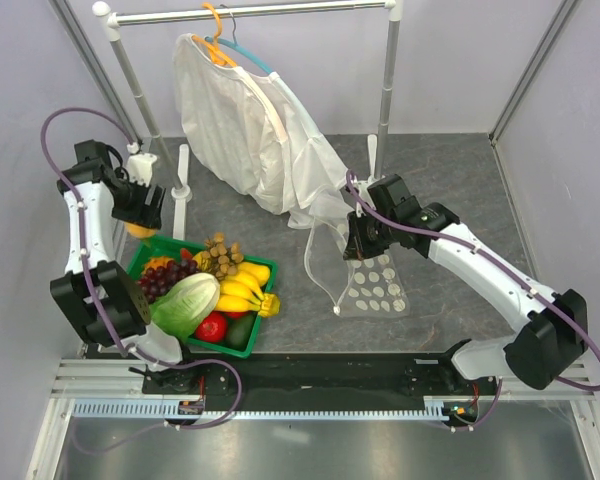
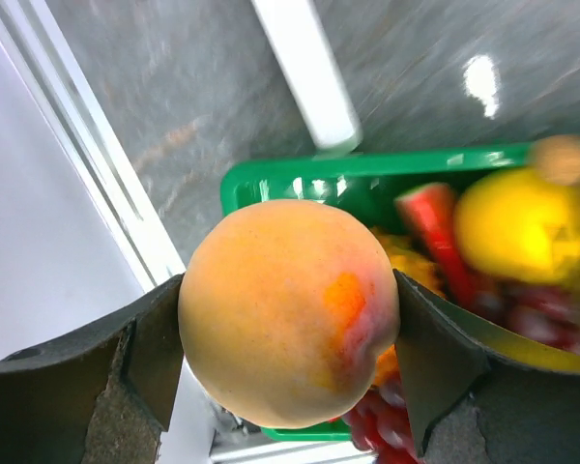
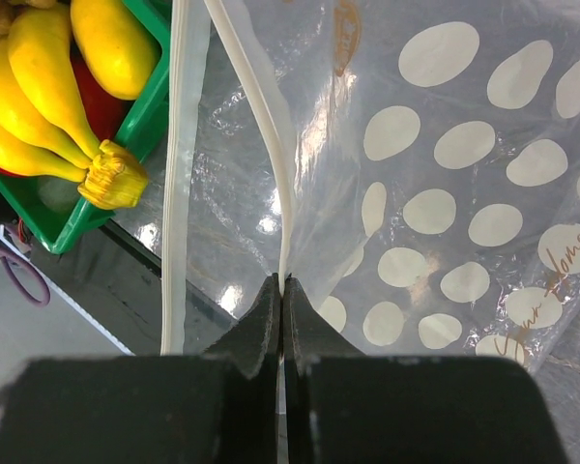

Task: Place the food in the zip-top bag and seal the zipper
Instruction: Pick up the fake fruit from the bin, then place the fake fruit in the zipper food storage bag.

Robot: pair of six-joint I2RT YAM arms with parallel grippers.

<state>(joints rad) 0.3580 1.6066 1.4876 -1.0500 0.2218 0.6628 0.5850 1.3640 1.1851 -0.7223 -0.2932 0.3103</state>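
Left end effector is clamped on the peach. Its two pads sit tight against either side of the peach, which is lifted clear of the bench. The green basket is just under and beyond that end effector, with the grapes, the tan berry bunch, the bananas and the lettuce all in it.

Right end effector has its fingers squeezed fully together on the rim of the bag, right where one white strip of the zipper runs into the tips. The other strip hangs loose a bit to the left of the fingers, so the mouth is gaping open. The dotted panel spreads out to the right of the tips. From the top view, the mouth end is held up under this end effector and the far end of the bag rests on the bench just below it, well apart from the peach.
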